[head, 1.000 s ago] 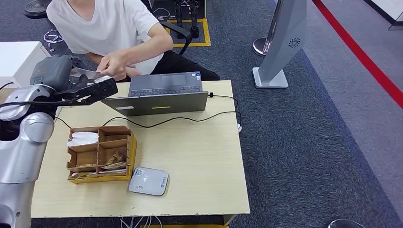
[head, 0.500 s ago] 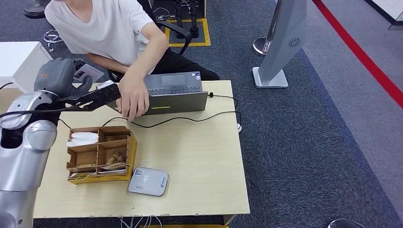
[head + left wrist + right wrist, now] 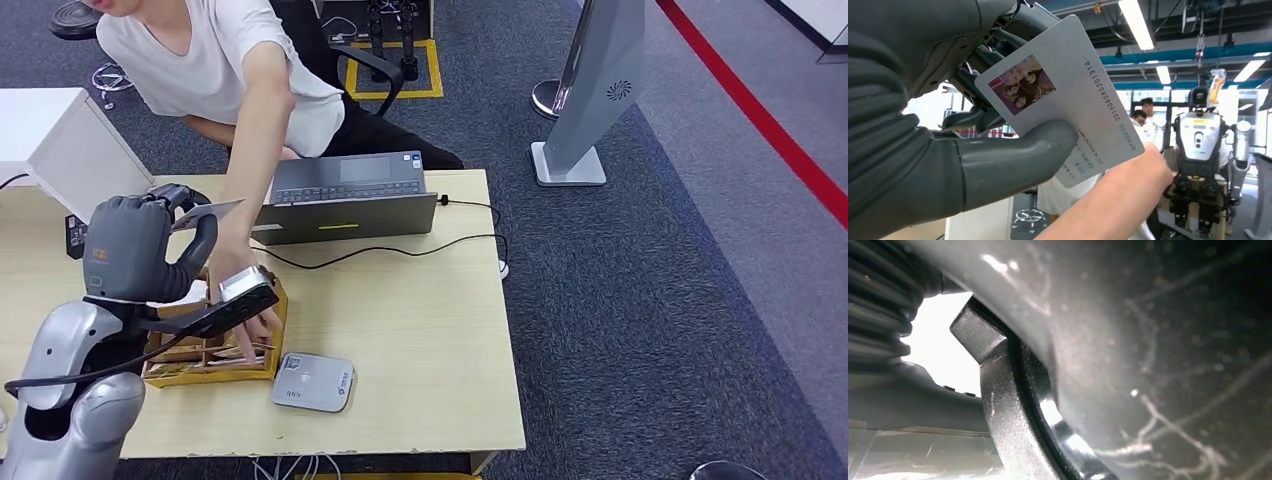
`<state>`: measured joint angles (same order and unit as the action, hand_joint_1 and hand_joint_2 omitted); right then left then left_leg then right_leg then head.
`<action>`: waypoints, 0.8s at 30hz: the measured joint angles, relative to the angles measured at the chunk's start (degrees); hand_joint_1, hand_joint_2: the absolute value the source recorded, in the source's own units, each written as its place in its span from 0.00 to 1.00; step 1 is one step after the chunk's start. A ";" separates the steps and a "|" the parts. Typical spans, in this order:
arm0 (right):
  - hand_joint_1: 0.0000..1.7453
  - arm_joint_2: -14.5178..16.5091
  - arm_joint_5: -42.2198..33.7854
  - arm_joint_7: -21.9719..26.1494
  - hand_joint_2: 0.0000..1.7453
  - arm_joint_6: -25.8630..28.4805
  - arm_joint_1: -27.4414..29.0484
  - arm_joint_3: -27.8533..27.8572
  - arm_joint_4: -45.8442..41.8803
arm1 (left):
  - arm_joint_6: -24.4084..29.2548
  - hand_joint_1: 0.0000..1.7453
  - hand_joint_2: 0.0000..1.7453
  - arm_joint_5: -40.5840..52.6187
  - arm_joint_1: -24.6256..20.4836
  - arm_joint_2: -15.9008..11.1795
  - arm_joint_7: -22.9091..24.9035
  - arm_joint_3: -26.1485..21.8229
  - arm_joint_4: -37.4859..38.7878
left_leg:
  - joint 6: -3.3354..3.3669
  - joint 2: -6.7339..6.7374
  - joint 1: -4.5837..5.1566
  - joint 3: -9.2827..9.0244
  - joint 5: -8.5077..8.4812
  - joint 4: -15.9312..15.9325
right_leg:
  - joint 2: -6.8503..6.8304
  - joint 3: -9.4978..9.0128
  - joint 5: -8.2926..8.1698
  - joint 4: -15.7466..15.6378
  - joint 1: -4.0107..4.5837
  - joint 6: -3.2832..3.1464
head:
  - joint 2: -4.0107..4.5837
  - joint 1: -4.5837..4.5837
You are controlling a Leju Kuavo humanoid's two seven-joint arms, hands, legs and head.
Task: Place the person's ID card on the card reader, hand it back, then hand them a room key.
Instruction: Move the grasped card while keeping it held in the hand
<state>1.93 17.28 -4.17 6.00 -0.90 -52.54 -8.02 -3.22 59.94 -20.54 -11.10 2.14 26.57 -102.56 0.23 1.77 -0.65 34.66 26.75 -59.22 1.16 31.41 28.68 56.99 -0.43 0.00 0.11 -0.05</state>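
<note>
Since a second ago, the robot's left hand point(image 3: 140, 250) has drawn back from the laptop toward its own body and now sits raised above the near-left part of the table, and the person's arm has reached forward over the desk into the cardboard organizer.

The left hand grasps the ID card point(image 3: 1065, 95) between its thick grey thumb point(image 3: 1013, 160) and darker fingers. In the left wrist view the card is pale grey with a small photo near one corner and a line of printed numbers along one edge. In the head view the card point(image 3: 207, 212) shows as a thin pale sliver sticking out from the top of the hand, tilted toward the laptop.

The person's hand point(image 3: 245, 318) is inside the brown cardboard organizer point(image 3: 268, 352), which stands at the near-left of the wooden table point(image 3: 420, 340). Just beside the organizer, toward the near edge, lies the card reader point(image 3: 312, 381), a flat grey pad with rounded corners. The card is well apart from the reader.

A grey laptop point(image 3: 345, 200) sits open at the far edge of the table, with a black cable point(image 3: 400, 247) running across the tabletop in front of it. The person wears a white T-shirt and leans in from the far side.

The right wrist view is a close blur of grey and dark surfaces, so I cannot tell the state of the right hand.
</note>
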 joint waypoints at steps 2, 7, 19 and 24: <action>0.00 0.04 0.00 -0.15 1.00 0.18 0.03 0.00 0.00 | 1.01 1.00 1.00 1.04 2.22 0.00 -1.00 0.45 -1.44 | 0.00 0.01 0.00 -0.04 0.00 0.00 | 0.01 -0.03 0.00 0.00 0.00 0.00 | 0.00 -0.01; 0.00 0.15 0.03 -0.33 1.00 0.45 0.09 0.00 0.00 | 2.07 1.00 1.00 3.02 8.10 -0.08 -1.34 3.01 -3.12 | -0.02 0.00 0.00 -0.03 0.04 0.00 | 0.02 -0.02 0.01 -0.02 0.00 0.00 | 0.00 0.01; 0.00 0.28 0.05 -0.55 1.00 0.56 0.12 0.00 0.00 | 0.03 1.00 1.00 3.12 12.91 -0.42 -0.53 5.31 -2.06 | -0.03 0.01 -0.01 -0.05 0.04 0.00 | 0.02 -0.04 0.01 -0.02 0.01 0.00 | 0.00 0.01; 0.00 0.30 0.19 -0.87 1.00 0.57 0.17 0.00 0.00 | -1.51 1.00 1.00 3.20 15.47 -1.33 -0.08 5.52 0.69 | -0.05 0.01 -0.01 -0.04 0.06 0.00 | 0.04 -0.03 0.03 -0.02 0.01 0.00 | 0.00 0.01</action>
<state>2.23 17.47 -5.05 6.57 -0.73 -52.54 -8.02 -4.73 63.14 -5.07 -12.43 2.07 32.09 -101.87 0.18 1.78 -0.66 34.61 26.81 -59.21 1.20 31.37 28.71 56.97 -0.42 0.00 0.11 -0.04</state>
